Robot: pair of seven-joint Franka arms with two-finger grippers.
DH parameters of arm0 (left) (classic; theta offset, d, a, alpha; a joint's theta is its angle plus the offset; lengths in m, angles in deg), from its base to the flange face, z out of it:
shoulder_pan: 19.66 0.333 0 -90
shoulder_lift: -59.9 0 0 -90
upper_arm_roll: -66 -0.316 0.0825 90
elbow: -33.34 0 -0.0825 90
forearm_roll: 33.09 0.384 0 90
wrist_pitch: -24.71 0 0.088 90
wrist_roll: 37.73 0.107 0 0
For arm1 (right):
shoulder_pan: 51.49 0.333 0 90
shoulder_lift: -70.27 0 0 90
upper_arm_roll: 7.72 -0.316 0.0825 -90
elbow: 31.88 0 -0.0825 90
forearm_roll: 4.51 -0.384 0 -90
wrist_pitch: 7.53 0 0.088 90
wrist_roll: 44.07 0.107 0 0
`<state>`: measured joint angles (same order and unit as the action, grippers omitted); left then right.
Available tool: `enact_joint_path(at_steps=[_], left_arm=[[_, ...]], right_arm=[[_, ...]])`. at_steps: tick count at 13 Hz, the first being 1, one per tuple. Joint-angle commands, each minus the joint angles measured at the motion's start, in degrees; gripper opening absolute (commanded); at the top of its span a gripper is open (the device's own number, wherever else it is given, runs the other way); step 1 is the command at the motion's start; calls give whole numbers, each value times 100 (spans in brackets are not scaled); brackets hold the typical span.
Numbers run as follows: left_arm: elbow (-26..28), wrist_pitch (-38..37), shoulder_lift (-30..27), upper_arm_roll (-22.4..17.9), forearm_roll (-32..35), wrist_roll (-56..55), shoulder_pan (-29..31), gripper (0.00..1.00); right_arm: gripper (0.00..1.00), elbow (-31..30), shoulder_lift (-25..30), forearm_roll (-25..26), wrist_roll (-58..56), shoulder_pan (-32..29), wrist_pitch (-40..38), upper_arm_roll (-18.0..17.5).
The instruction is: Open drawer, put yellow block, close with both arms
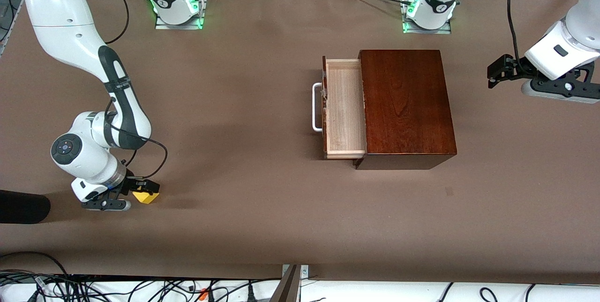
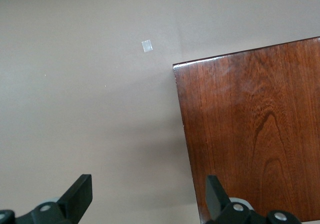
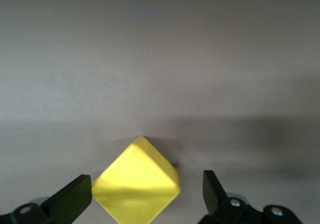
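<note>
Right gripper (image 1: 140, 189) low on the desk (image 1: 243, 208), fingers apart, yellow block (image 3: 136, 186) between them corner-on, not clamped yet. Drawer (image 1: 344, 107) pulled out of the mahogany box (image 1: 405, 105), still seated in it. Left gripper (image 2: 147, 196) waits spread over the box's edge, probably for closing.

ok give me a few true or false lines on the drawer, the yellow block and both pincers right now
1. The drawer is pulled out of the wooden box. True.
2. The yellow block lies in the drawer. False: it sits on the table toward the right arm's end.
3. The right pincer is open around the block. True.
4. The left pincer holds the white handle. False: it hangs open in the air at the box's other end, holding nothing.
5. The drawer tray is empty. True.
</note>
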<state>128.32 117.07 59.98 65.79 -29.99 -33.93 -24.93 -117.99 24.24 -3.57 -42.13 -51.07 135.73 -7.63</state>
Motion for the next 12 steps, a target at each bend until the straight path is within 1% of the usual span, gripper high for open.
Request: enact_joint_path(at_steps=[1, 5, 12], left_arm=[[91, -59, -123, 55, -116, 122, 26, 100], [91, -95, -114, 55, -90, 86, -18, 100], [82, -33, -96, 47, -142, 33, -27, 100]], right_arm=[[100, 165, -108, -15, -54, -15, 53, -18], [100, 182, -187, -15, -63, -6, 79, -18], [100, 165, -415, -6, -440, -15, 413, -18]])
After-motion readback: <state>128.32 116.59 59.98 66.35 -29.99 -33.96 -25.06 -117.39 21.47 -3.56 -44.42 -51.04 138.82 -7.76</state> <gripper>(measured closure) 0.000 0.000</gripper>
